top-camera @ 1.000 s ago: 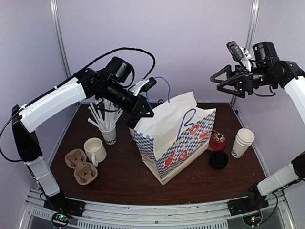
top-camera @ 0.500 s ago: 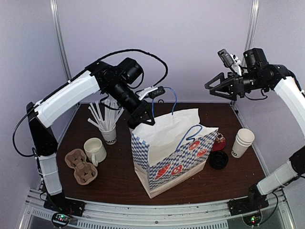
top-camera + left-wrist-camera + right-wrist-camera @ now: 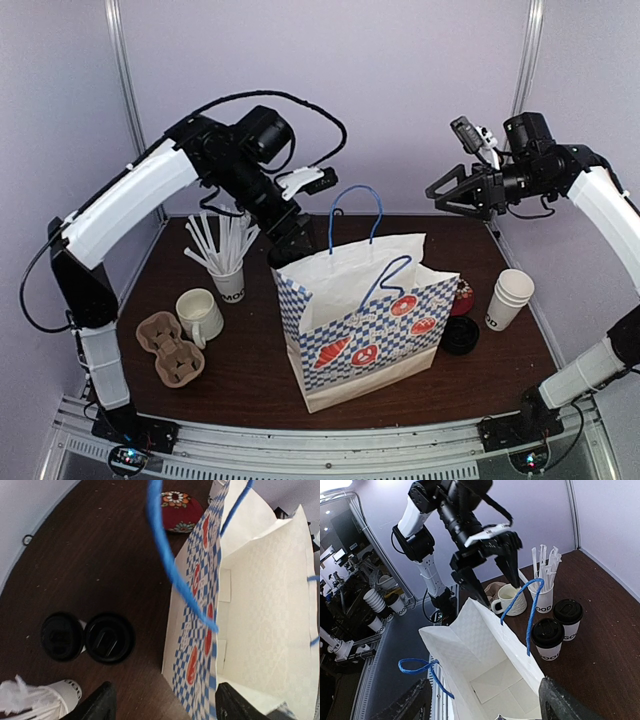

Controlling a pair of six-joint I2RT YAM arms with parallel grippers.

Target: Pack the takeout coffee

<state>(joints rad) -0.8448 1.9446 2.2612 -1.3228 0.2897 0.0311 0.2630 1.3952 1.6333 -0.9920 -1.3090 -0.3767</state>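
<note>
"Firstly, the takeout coffee (image 3: pixel 548 639): where was it logged?"
"Two lidded cups, side by side on the table (image 3: pixel 250 388), behind the paper bag (image 3: pixel 365 325) and near the straw cup (image 3: pixel 229 282). Both were outside the bag, which stood upright, mouth open, blue handles raised."
"Left gripper (image 3: pixel 165 695)?"
"Fingers spread wide at the bag's rear rim; nothing held."
"Right gripper (image 3: pixel 447 190)?"
"Likewise spread wide and empty, raised high, well apart from the bag."
"Sundries?"
"One ceramic mug (image 3: pixel 199 312), one cardboard carrier (image 3: pixel 170 350), one stack of unlidded cups (image 3: pixel 510 298), one loose black lid (image 3: pixel 458 336), all on the table."
</note>
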